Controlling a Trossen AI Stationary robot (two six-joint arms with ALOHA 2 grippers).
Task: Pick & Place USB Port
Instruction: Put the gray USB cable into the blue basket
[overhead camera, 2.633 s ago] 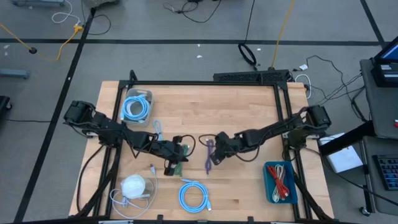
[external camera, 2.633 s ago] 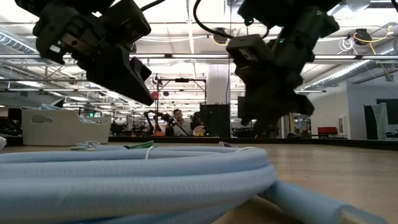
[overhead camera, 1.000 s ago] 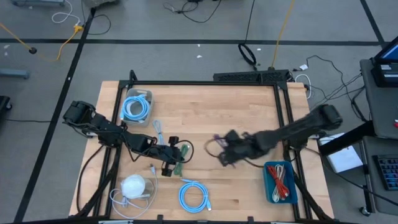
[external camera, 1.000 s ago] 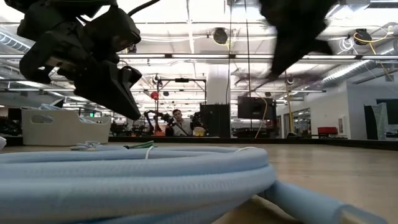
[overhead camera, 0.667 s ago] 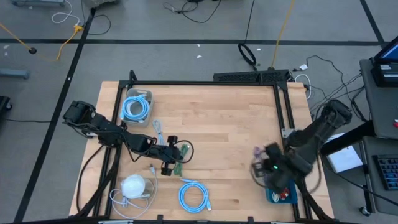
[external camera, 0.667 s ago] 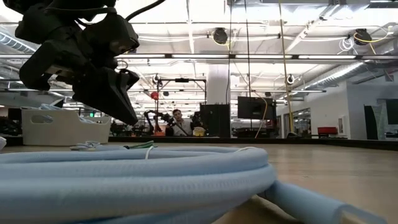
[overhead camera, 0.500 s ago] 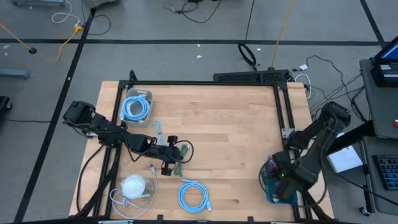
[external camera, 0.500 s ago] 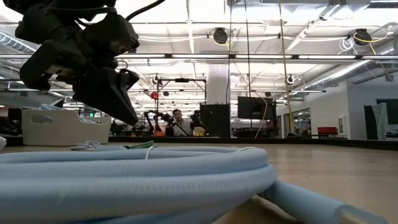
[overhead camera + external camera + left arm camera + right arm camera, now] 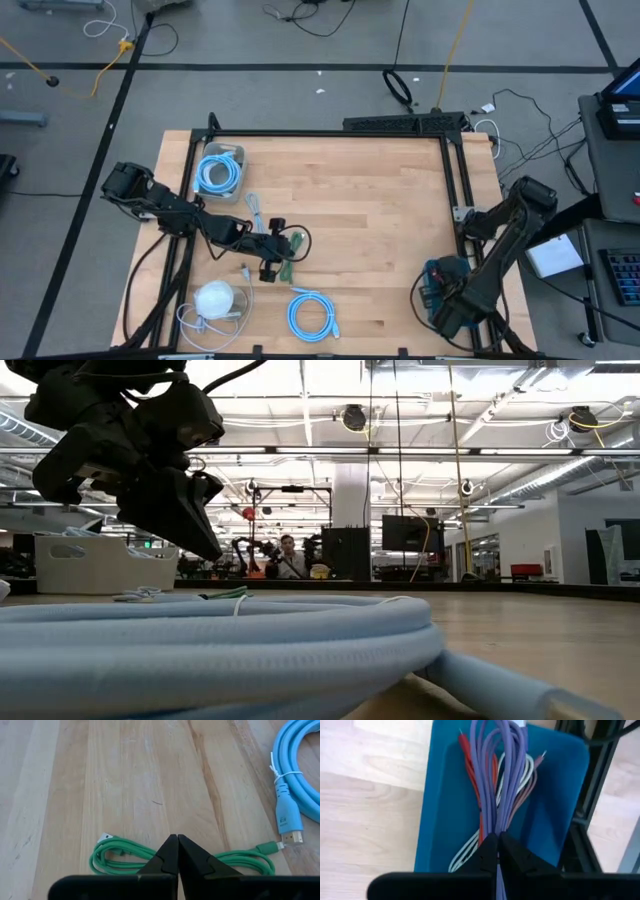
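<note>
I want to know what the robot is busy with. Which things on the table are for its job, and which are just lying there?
For the job:
- purple cable, pinched in the right tool
- blue tray below it
- green cable, under the shut left tool

Just lying about:
- light blue cable
- white bin with another blue coil
- white bundle

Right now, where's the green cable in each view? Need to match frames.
High view: green cable lies left of table centre, at the left end effector.
Low view: only a thin green strand behind the light blue cable coil; probably it.
Left wrist view: looped just beyond the shut fingers.
Right wrist view: not in it.
Shared landmark: the light blue cable coil.
</note>
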